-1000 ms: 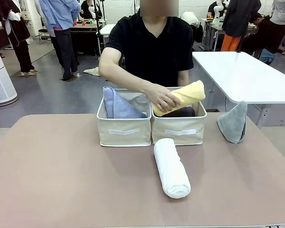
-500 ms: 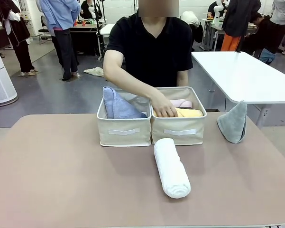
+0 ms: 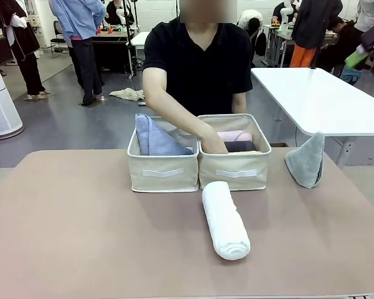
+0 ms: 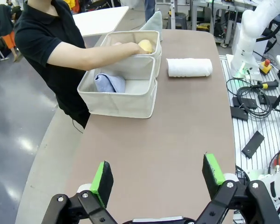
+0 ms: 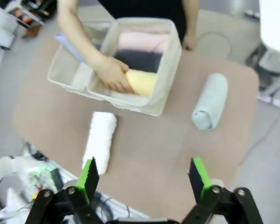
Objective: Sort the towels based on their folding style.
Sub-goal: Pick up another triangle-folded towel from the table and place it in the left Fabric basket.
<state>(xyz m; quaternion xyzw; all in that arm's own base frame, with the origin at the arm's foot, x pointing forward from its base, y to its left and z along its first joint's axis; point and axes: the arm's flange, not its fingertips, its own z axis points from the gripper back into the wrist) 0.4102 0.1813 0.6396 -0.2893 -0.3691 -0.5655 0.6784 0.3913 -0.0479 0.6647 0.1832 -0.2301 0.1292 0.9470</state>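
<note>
white rolled terry towel (image 3: 224,219) | lavender-blue folded cloth towel (image 3: 154,138) | pink rolled soft towel (image 3: 235,135) | dk-grey rolled towel (image 3: 240,146) | yellow rolled towel (image 5: 142,82) | grey-green soft towel (image 3: 306,162) | fabric bins (image 3: 146,180): cream, white front strip | tabletop (image 3: 81,237): mauve-brown | person's shirt (image 3: 199,62): black

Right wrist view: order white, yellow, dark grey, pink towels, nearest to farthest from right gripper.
From the right gripper:
1. white towel, on the table
2. yellow towel, near end of the bin, person's hand on it
3. dark grey towel, middle of bin
4. pink towel, far end
</note>
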